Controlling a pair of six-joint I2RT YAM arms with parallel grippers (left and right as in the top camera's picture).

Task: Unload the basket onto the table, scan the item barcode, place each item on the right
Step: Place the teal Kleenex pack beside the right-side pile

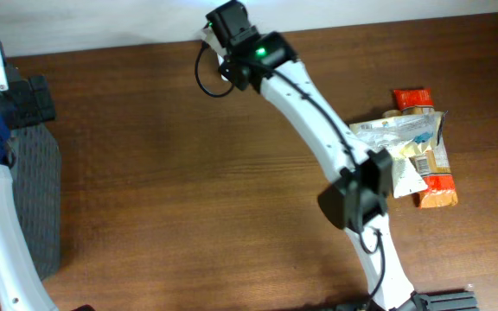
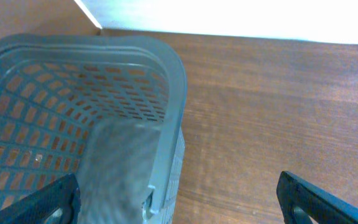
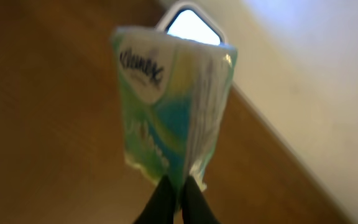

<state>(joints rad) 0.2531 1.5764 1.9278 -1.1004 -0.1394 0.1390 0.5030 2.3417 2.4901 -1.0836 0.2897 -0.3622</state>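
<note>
We are at the showing step. Our right gripper (image 3: 178, 183) is clenched on one edge of the green tissue pack (image 3: 169, 106). It holds the pack up at the far side of the surface (image 1: 188, 173), just in front of a bright window (image 3: 191, 25) with a gray rim. We think that window is the scanner. We cannot see the barcode, so next we may need to turn the pack until the lines face the window. Our left gripper (image 2: 179, 202) hangs wide open, holding nothing, over the gray basket (image 2: 174, 81) on the left. More packs (image 1: 418, 147) lie on the right.
</note>
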